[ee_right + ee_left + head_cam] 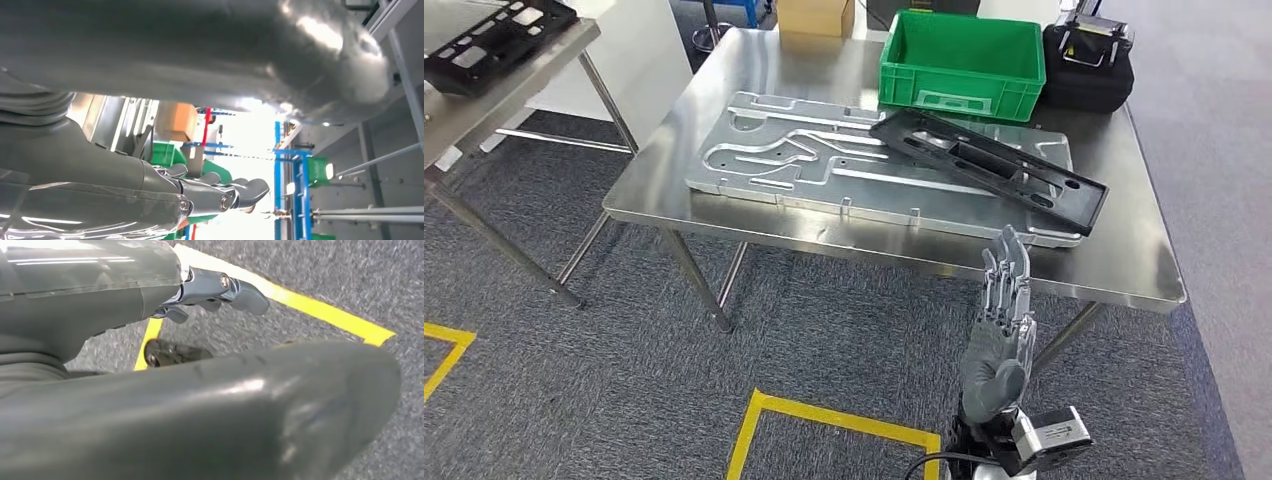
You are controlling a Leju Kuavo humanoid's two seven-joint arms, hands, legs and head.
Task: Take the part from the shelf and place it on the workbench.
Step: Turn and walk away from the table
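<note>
The black part [990, 166] is laid on the metal plate [804, 160] on the workbench [1124, 255]. At five o'clock, the right hand [1004, 320] is raised empty, fingers straight. The left hand [220, 290] is hung over the floor, nothing held.

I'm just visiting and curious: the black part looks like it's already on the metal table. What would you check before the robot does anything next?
1. Black part rests on the table: ok; it lies across the grey metal plate.
2. Right robot hand lets go of the part: ok, fingers straight, holding nothing.
3. Right robot hand apart from the part: ok, it is raised at the table's near edge.
4. Left robot hand holds nothing: ok, it hangs over the floor.
5. Part lies steady: cannot tell.
</note>
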